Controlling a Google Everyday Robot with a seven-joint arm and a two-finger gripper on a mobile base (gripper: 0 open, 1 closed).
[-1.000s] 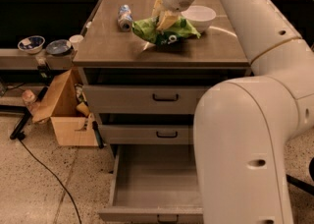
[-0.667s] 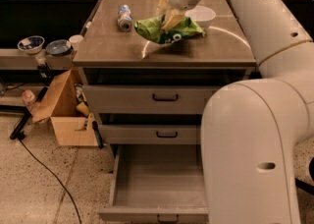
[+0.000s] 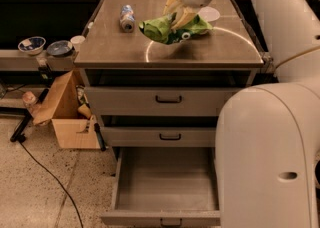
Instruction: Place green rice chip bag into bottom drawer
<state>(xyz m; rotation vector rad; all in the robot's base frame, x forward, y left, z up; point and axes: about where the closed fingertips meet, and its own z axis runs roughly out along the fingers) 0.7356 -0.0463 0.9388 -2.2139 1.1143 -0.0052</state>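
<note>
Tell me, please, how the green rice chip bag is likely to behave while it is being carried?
Probably floppy: the green rice chip bag is crumpled and droops either side of the hand pinching it above the cabinet top. Likely light, since a small pinch holds it. Its shiny skin may slip, so move gently.

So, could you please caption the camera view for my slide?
Gripper grips the green rice chip bag over the cabinet top, bottom drawer open below.
</note>
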